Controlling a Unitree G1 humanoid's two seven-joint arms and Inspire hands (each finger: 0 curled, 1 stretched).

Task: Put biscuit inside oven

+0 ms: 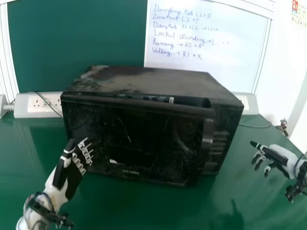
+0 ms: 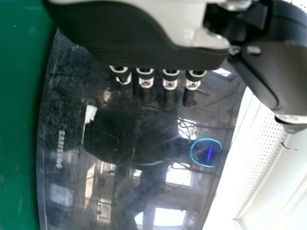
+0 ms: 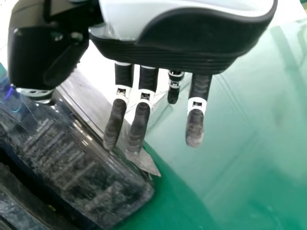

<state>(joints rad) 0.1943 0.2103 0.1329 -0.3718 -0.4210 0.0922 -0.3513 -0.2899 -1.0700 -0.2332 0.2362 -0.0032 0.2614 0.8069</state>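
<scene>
Oven [image 1: 148, 79] on green table [image 1: 120, 206], door [image 1: 144, 129] ajar, interior mostly hidden.

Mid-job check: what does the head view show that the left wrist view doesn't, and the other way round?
Head view alone: the writing on the whiteboard, the wall sockets, the oven's top and its control panel.

Left wrist view alone: a blue ring and bright window-like reflections on the oven door.

Both: the left robot hand, the oven door, the white patch on it and the green table.
</scene>
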